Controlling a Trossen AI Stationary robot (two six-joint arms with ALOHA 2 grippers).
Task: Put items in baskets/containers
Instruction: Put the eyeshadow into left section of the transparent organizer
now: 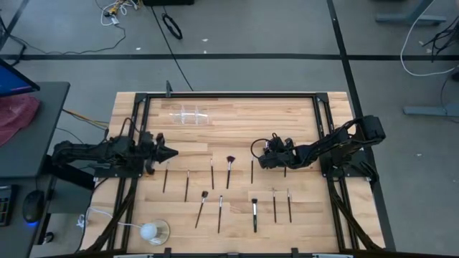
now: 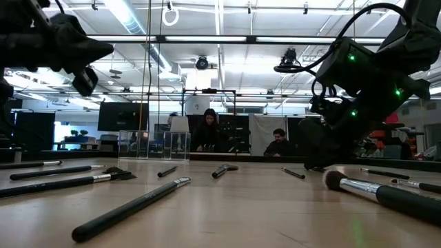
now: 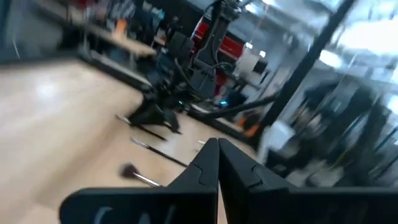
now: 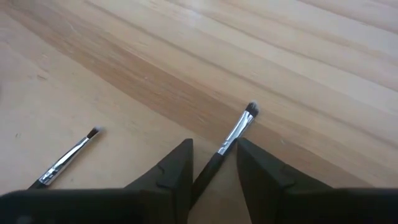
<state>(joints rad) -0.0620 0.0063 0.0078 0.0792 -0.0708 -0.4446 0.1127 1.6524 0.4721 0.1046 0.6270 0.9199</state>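
- High view had the right claw [image 1: 264,155] down low over the middle of the worktop [image 1: 237,118], reaching in from the right edge at the row of brushes.
- Right wrist view showed why: a thin brush [image 4: 233,140] lay between its two fingers, handle running up the gap. The jaws stood part open, close on either side of the handle. Whether they were pinching it yet, I could not tell.
- A second small brush [image 4: 65,160] lay off to one side, apart from the first, so the fingers had room.
- The clear holder [image 1: 188,115] sat toward the far edge, well apart from the claw, with bare wood between them. That looked like an open path for a carry.
- Left claw [image 1: 169,153] waited at the left side, clamped tight to a point, holding nothing.
- Other brushes [image 1: 219,213] lay spaced out nearer the front edge.
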